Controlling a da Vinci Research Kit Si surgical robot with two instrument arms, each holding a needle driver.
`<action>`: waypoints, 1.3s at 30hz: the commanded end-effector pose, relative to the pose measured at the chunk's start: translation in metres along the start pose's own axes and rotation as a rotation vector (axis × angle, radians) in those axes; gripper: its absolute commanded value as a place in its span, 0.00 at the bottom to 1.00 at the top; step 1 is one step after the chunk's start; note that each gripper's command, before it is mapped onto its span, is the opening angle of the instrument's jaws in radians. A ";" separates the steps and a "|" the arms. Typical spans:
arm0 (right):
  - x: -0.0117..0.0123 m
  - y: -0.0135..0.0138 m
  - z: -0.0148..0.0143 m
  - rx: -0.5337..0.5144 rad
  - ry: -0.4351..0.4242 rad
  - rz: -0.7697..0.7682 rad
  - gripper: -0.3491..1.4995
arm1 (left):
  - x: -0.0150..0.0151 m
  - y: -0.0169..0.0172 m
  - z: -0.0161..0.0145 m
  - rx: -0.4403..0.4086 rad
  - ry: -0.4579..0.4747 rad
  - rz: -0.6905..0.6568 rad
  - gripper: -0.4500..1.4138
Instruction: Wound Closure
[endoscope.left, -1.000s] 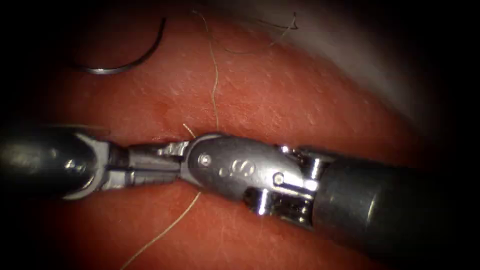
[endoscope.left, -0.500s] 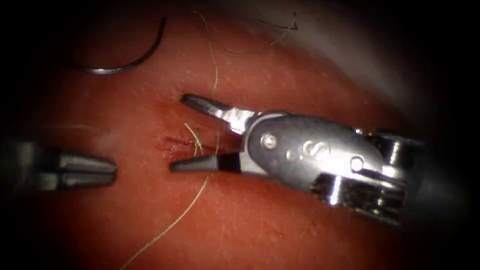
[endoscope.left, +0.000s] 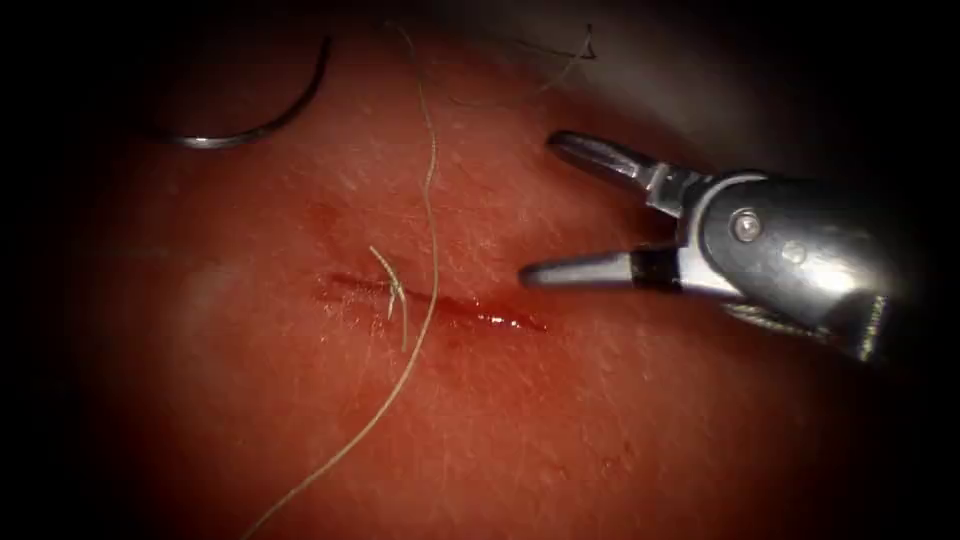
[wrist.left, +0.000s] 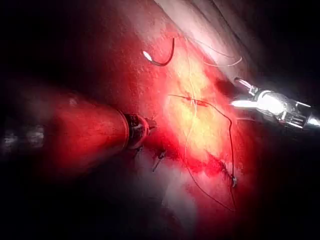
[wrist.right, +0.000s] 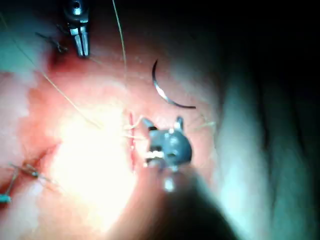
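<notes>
The cut (endoscope.left: 430, 305) runs across the tissue (endoscope.left: 620, 430), wet with red fluid. A pale thread (endoscope.left: 430, 200) comes down from the top, crosses the cut and trails off to the lower left. A short thread end (endoscope.left: 390, 285) stands at the cut. The curved needle (endoscope.left: 250, 125) lies free on the tissue, up and to the left of the cut, also seen as needle (wrist.left: 162, 59) and needle (wrist.right: 162, 92). My right tool (endoscope.left: 537, 208) hovers above the cut's right end, jaws wide open and holding nothing. My left tool (wrist.right: 80, 47) sits away from the cut.
Older stitches with dark thread ends (wrist.left: 232, 177) lie further along the tissue. A loose dark thread scrap (endoscope.left: 570, 50) rests near the tissue's pale far edge (endoscope.left: 700, 90).
Both tools met shut at the cut a second ago. The right tool has opened and drawn back up and to the right. The left tool has withdrawn left, out of the endoscope view.
</notes>
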 end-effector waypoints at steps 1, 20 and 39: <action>-0.0002 0.0002 0.0005 0.001 0.003 0.000 0.99 | -0.0011 0.0001 0.0010 -0.004 0.000 -0.035 0.46; -0.0003 0.0010 0.0000 0.009 -0.005 0.005 0.99 | 0.0002 -0.0071 -0.0105 -0.013 -0.027 -0.227 0.66; -0.0004 0.0015 -0.0021 0.082 -0.079 -0.006 0.99 | 0.0168 -0.0043 0.0022 0.093 0.401 -0.124 0.60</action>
